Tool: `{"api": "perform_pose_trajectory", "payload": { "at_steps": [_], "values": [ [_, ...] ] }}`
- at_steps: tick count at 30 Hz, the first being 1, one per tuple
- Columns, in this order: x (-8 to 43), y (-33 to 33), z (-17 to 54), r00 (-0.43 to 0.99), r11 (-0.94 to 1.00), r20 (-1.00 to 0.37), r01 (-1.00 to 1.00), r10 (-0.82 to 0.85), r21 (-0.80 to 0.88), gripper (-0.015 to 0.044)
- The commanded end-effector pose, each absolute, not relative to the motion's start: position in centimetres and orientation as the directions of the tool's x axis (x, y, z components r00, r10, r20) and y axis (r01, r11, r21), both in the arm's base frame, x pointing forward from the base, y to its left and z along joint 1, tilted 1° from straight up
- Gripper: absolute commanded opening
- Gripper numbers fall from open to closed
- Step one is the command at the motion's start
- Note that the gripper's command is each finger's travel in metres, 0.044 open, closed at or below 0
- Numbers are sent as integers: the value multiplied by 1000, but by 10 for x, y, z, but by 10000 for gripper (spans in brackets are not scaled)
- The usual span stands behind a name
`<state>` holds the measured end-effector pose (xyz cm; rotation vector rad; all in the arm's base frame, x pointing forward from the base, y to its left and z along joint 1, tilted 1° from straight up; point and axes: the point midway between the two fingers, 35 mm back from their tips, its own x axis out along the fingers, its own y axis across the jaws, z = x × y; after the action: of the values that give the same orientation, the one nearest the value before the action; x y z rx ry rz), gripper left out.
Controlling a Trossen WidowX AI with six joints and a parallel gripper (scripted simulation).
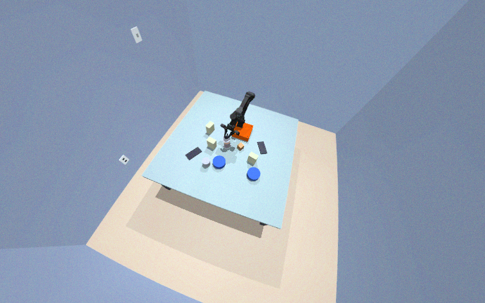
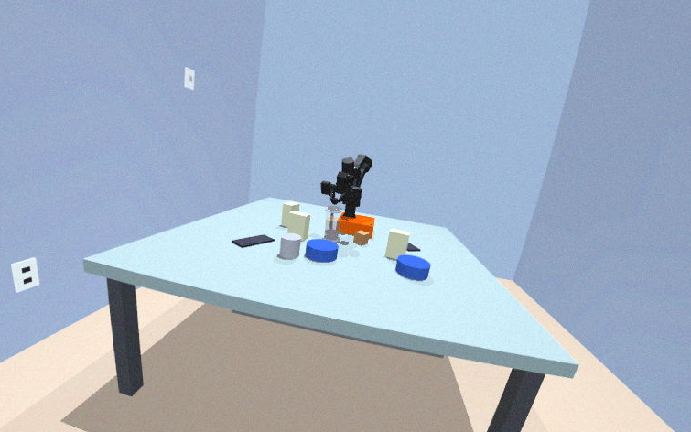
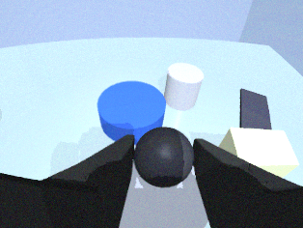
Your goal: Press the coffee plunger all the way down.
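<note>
Blue-walled room, pale table (image 2: 262, 284). Jaws clenched on plunger knob (image 3: 163, 156), press (image 2: 332, 222) upright directly beneath; push runs straight down its vertical axis.

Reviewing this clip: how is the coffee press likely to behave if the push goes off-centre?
The coffee press is tall and narrow, so it probably tips easily. Its round black knob, pinched by the claw, may slip. The clear wall looks fragile.

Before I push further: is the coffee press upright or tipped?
Upright. In the exterior view the coffee press stands straight on the table, the gripper shut on its plunger knob.
</note>
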<state>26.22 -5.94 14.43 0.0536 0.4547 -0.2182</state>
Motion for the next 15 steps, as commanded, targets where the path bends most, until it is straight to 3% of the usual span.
{"api": "perform_pose_trajectory", "payload": {
  "at_steps": [1, 15],
  "values": [
    [263, -59, 137, 864, 975, -465, 222, -195, 3, 126],
    [265, -60, 137, 864, 975, -465, 222, -195, 3, 126]
  ]
}}
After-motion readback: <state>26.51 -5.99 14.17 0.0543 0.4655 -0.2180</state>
